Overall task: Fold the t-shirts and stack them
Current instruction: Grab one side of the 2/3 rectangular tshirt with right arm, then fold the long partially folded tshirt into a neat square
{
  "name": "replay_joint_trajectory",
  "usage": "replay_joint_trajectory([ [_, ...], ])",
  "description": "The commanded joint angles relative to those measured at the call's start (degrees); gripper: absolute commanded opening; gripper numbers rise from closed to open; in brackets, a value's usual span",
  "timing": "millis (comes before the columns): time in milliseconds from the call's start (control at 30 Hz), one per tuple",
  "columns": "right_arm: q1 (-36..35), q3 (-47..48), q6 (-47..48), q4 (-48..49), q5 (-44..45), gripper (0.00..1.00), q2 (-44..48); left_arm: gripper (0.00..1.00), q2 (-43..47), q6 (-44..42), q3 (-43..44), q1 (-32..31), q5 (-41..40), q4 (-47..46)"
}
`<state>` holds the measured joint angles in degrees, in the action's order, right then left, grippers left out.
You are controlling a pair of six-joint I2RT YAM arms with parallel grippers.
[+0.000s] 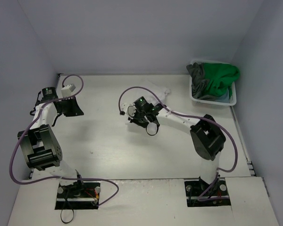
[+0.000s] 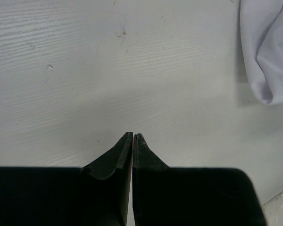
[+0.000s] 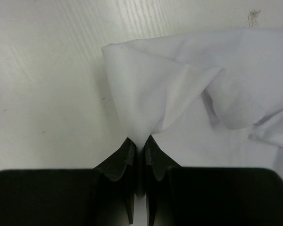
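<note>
A white t-shirt (image 3: 179, 84) lies crumpled on the white table; it hardly shows against the table in the top view. My right gripper (image 3: 137, 140) is shut on a pinched fold of the white t-shirt, mid-table in the top view (image 1: 153, 109). My left gripper (image 2: 133, 135) is shut and empty over bare table at the far left (image 1: 70, 107). An edge of the white t-shirt (image 2: 269, 52) lies ahead and to its right. A bright green t-shirt (image 1: 219, 75), a dark grey one (image 1: 196, 73) and a bit of light blue-grey cloth (image 1: 225, 96) sit in the basket.
A white plastic laundry basket (image 1: 194, 98) stands at the far right corner by the wall. Purple cables loop around both arms. Walls close the table on the left, back and right.
</note>
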<state>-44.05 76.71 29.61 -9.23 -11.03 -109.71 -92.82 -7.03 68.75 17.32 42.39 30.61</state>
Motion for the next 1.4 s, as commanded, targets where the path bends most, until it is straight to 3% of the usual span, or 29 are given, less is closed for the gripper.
replay_joint_trajectory([
  [0,-2.0,-0.8,-0.3,-3.4,-3.5,0.0,8.5,0.0,3.3,-0.8,1.3,0.2,0.9,-0.7],
  [333,-7.8,-0.9,0.3,-11.7,-6.5,0.0,17.6,0.0,3.5,-1.3,1.5,0.3,0.8,0.2],
  [567,-7.9,2.7,1.4,-14.1,-7.3,0.0,19.3,0.0,3.7,-1.4,1.6,0.3,0.9,0.6],
  [1367,9.2,22.2,11.5,-14.3,-17.9,0.0,-0.3,0.0,0.3,-1.1,1.5,0.0,0.7,-0.7],
])
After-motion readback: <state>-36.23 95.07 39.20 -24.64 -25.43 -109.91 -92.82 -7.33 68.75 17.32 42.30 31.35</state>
